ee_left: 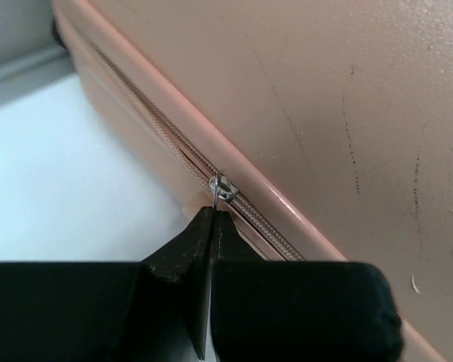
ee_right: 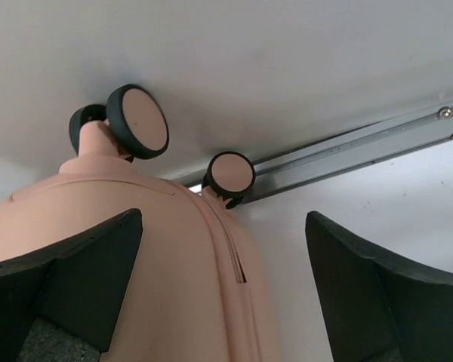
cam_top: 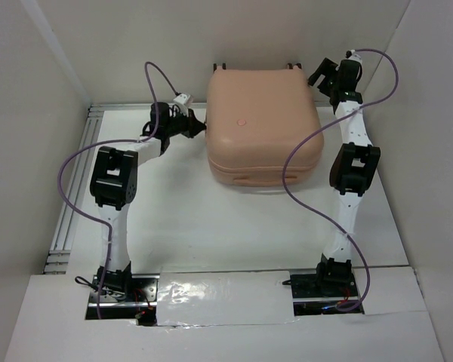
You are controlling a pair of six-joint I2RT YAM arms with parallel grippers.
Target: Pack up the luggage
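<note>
At the far middle of the surface (cam_top: 211, 219) sits the luggage (cam_top: 263, 124), lid down. On its side the left jaws are pinched on the zipper pull (ee_left: 222, 187), while the right jaws stand apart beside the wheels (ee_right: 140, 121). I'd draw the pull steadily along the track, without twisting.

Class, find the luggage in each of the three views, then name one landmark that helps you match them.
Top external: the luggage sits at the far centre of the table.
Left wrist: its shell fills the upper right; the left claw pinches the zipper pull.
Right wrist: its end with the wheels, lower left, ahead of the open right claw.
Shared landmark: the zipper seam round its side.
</note>
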